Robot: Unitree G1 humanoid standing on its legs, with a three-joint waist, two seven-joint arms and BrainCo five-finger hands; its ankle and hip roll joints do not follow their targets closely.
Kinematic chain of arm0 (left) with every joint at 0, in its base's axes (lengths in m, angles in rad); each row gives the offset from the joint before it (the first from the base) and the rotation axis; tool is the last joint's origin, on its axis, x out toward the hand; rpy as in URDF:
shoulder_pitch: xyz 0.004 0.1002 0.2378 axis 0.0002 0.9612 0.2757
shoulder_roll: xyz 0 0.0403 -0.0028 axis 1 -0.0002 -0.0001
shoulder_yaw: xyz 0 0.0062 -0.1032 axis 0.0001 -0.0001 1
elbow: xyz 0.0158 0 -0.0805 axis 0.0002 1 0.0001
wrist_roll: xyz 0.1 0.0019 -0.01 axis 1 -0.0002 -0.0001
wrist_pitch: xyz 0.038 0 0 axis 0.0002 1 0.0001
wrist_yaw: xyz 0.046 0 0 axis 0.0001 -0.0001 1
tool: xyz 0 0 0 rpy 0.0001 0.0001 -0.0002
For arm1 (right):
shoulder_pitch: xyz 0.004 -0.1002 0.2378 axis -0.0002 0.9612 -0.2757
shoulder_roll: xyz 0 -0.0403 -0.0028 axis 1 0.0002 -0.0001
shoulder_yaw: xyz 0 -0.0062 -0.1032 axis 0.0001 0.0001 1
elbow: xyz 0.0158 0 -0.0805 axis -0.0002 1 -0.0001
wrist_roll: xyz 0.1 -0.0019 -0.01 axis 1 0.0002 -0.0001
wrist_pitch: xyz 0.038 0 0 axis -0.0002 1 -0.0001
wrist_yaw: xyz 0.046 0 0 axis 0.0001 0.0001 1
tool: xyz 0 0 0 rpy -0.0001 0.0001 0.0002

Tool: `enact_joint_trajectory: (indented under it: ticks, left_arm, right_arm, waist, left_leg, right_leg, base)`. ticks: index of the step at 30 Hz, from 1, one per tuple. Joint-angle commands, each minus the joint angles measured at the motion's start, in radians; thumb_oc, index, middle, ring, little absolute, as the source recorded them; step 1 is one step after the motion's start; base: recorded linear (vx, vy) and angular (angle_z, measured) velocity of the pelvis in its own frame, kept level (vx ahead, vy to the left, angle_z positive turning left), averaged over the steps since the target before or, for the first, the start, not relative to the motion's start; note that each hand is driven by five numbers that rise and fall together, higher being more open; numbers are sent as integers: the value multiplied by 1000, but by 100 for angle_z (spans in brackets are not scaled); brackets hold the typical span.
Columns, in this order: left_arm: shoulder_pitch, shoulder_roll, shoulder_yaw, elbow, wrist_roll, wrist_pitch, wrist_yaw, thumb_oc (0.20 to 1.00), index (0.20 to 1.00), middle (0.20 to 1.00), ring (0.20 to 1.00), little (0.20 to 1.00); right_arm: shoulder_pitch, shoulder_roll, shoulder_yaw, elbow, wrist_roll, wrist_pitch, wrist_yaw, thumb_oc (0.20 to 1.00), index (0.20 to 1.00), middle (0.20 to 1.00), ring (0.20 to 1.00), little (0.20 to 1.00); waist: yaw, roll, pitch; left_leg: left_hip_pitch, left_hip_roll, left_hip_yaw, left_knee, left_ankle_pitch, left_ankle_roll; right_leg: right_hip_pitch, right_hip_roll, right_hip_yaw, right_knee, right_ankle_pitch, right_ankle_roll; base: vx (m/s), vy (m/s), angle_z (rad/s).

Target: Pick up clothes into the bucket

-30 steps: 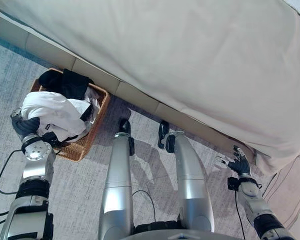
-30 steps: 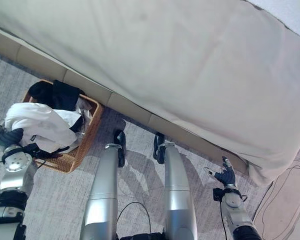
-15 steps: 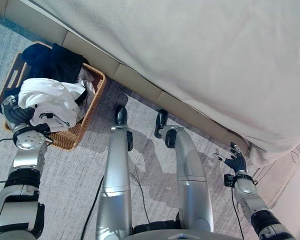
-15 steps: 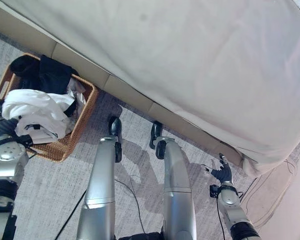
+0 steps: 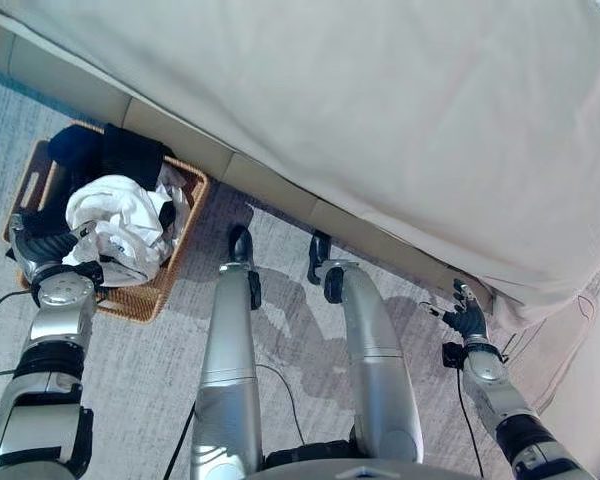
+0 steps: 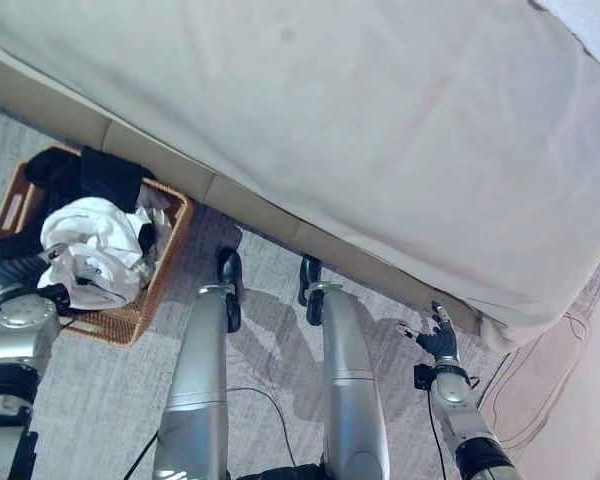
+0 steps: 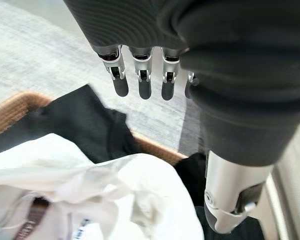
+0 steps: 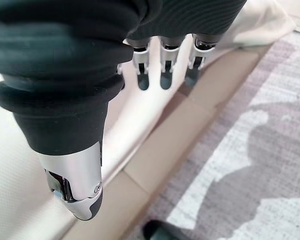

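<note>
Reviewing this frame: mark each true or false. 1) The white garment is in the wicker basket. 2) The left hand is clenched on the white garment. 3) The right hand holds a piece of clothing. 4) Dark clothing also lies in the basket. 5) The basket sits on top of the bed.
1) True: the white garment lies in the wicker basket.
2) False: the left hand hangs above it, fingers straight, holding nothing.
3) False: the right hand is open and empty near the bed's corner.
4) True: dark clothing sits at the basket's far end.
5) False: the basket stands on the grey rug beside the bed.
</note>
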Motion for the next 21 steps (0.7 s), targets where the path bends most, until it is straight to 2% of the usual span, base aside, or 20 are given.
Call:
enact_joint_trajectory:
  ticks: [1, 2, 3, 7, 8, 11, 15, 17, 19, 21]
  left_arm:
    - [90, -37, 49, -25, 71, -22, 41, 1000, 1000, 1000, 1000, 1000]
    - [91, -37, 49, -26, 72, -22, 41, 1000, 1000, 1000, 1000, 1000]
    - [129, -105, 46, -77, 47, -69, 24, 1000, 1000, 1000, 1000, 1000]
    - [188, -227, -7, -118, -79, -177, -104, 1000, 1000, 1000, 1000, 1000]
    - [186, -252, -31, -105, -92, -179, -151, 1000, 1000, 1000, 1000, 1000]
    - [191, -301, -79, -41, -114, -185, -249, 1000, 1000, 1000, 1000, 1000]
    - [230, -345, -107, 36, -89, -185, -328, 1000, 1000, 1000, 1000, 1000]
    - [255, -353, -113, 32, -82, -186, -348, 1000, 1000, 1000, 1000, 1000]
    - [296, -386, -93, 83, -78, -174, -385, 1000, 1000, 1000, 1000, 1000]
    - [319, -419, -79, 129, -100, -161, -411, 1000, 1000, 1000, 1000, 1000]
  right_arm:
    - [16, -25, -1, 27, 15, 22, -5, 1000, 1000, 1000, 1000, 1000]
    - [17, -25, -1, 27, 15, 22, -5, 1000, 1000, 1000, 1000, 1000]
    - [11, -15, -12, 51, 16, 26, -1, 1000, 1000, 1000, 1000, 1000]
    - [0, -10, -43, 106, 20, 28, 11, 1000, 1000, 1000, 1000, 1000]
    - [-5, -5, -56, 125, 33, 27, 20, 1000, 1000, 1000, 1000, 1000]
    - [-7, -1, -90, 192, 40, 29, 51, 1000, 1000, 1000, 1000, 1000]
    - [26, 9, -108, 268, 9, 42, 82, 1000, 1000, 1000, 1000, 1000]
    - [36, 14, -115, 277, 5, 48, 90, 1000, 1000, 1000, 1000, 1000]
    - [66, 30, -132, 323, -1, 59, 122, 1000, 1000, 1000, 1000, 1000]
    - [84, 43, -133, 342, 9, 67, 151, 1000, 1000, 1000, 1000, 1000]
  waist:
    - [37, 18, -16]
    - [36, 18, -16]
    - [51, 43, -16]
    - [66, 90, -16]
    - [67, 105, -16]
    - [57, 146, -18]
    - [49, 181, -117]
    - [49, 187, -142]
    - [45, 195, -217]
    - [45, 196, -253]
  left_leg:
    - [103, -20, -23, -112, 12, 19]
    - [104, -20, -23, -113, 13, 19]
    - [185, -26, -10, -168, 27, 17]
    - [369, -55, -8, -285, 59, 10]
    - [409, -58, -3, -338, 108, 8]
    - [583, -65, -15, -455, 144, -8]
    - [750, -51, -35, -614, 187, -29]
    - [785, -47, -38, -644, 197, -34]
    - [865, -43, -36, -698, 201, -41]
    - [911, -30, -33, -717, 201, -45]
  right_leg:
    - [85, -32, 21, -148, 90, 52]
    - [86, -32, 21, -149, 90, 52]
    - [149, -35, 23, -168, 88, 50]
    - [308, -48, 27, -213, 74, 44]
    - [350, -60, 17, -249, 107, 37]
    - [513, -66, 2, -322, 112, 38]
    - [672, -48, -21, -447, 125, 44]
    - [708, -40, -27, -472, 127, 45]
    - [784, -23, -34, -525, 126, 45]
    - [836, -14, -35, -559, 128, 45]
  base:
    - [-7, -7, -12]
    - [6, -18, -8]
    - [11, -14, -6]
    - [17, -44, -5]
    - [-14, -49, 11]
    - [68, -64, 26]
    - [177, -111, 18]
    - [120, -98, 6]
    - [184, -131, 1]
    - [126, -149, -1]
